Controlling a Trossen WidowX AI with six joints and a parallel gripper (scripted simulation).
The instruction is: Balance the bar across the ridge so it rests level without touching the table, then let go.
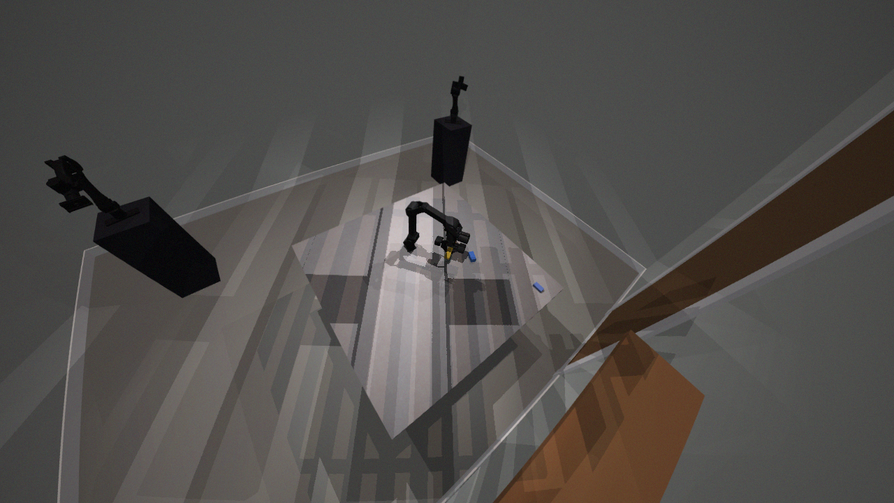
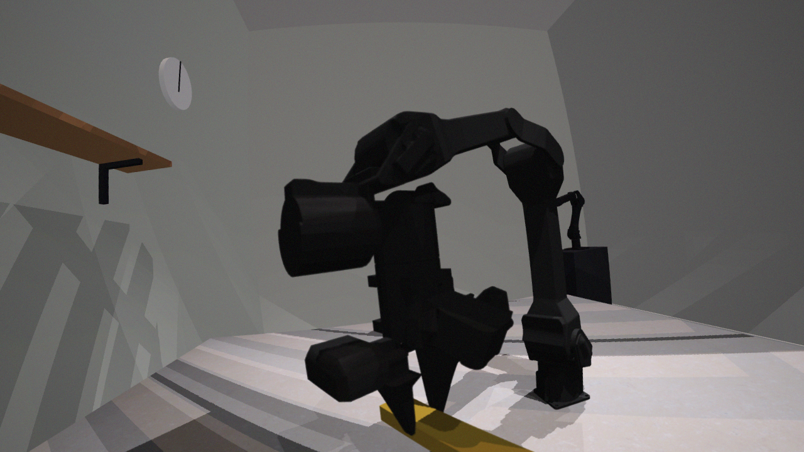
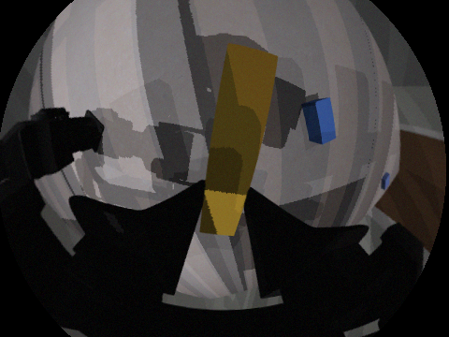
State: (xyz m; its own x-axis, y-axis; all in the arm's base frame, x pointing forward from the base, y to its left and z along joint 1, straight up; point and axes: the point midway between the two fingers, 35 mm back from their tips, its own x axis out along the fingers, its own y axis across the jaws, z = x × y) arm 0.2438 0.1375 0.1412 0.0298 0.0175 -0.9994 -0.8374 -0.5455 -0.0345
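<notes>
The yellow bar (image 1: 448, 253) (image 2: 475, 438) (image 3: 248, 84) is held between the fingertips of my gripper (image 2: 428, 420) (image 3: 224, 188). The gripper points down and is shut on the bar near one end. Most of the bar's length reaches away from the fingers in the wrist view, and it runs out of the bottom edge in the exterior view. I cannot see the ridge in any view. The bar and gripper cover the table beneath them. Whether the bar touches anything below, or is level, cannot be told.
A blue block (image 1: 472, 256) (image 3: 320, 121) lies close beside the bar. A second blue block (image 1: 538, 287) (image 3: 385, 181) lies farther off, near the table's (image 1: 399, 375) edge. Two other arms stand on dark pedestals (image 1: 451, 149) (image 1: 156, 246), well away. Striped shadows cross the table.
</notes>
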